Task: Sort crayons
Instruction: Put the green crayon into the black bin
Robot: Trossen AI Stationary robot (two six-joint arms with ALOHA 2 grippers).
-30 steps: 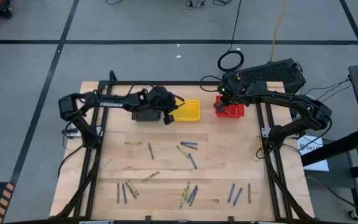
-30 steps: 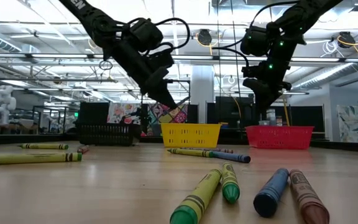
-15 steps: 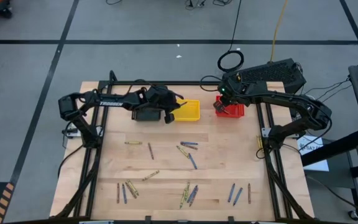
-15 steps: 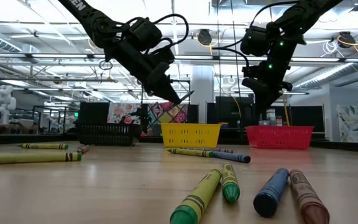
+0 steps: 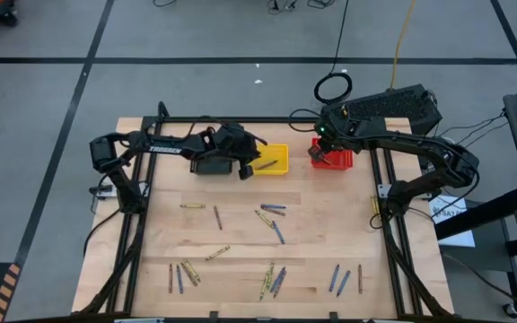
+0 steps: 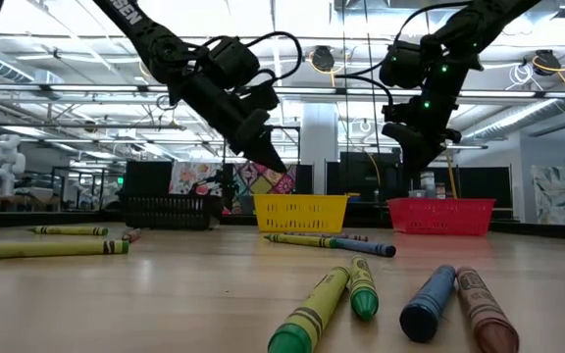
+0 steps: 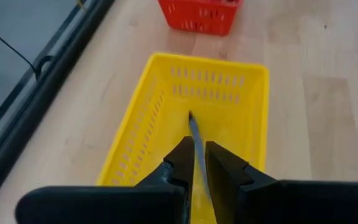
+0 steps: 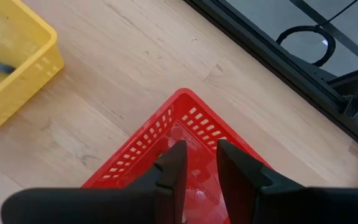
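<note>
A dark crayon (image 7: pixel 194 134) lies on the floor of the yellow basket (image 5: pixel 282 151), also seen in the high view as a short stick (image 5: pixel 267 165). My left gripper (image 7: pixel 199 149) hangs just above the basket's near-left part, open by a narrow gap, with the crayon showing below the gap. My right gripper (image 8: pixel 202 155) stands open over the red basket (image 8: pixel 185 102), nothing between its fingers. Several more crayons (image 5: pixel 272 215) lie scattered on the wooden table.
A black basket (image 6: pixel 165 209) sits left of the yellow one, under my left arm. Loose crayons lie in groups toward the near edge (image 5: pixel 185 272) (image 5: pixel 272 280) (image 5: pixel 341 278). A black frame rail (image 5: pixel 380 179) borders the table.
My left gripper has opened and let go of the crayon, which has dropped into the yellow basket and now lies on its floor. The gripper has stayed over the basket, tipping slightly. My right arm has kept still.
</note>
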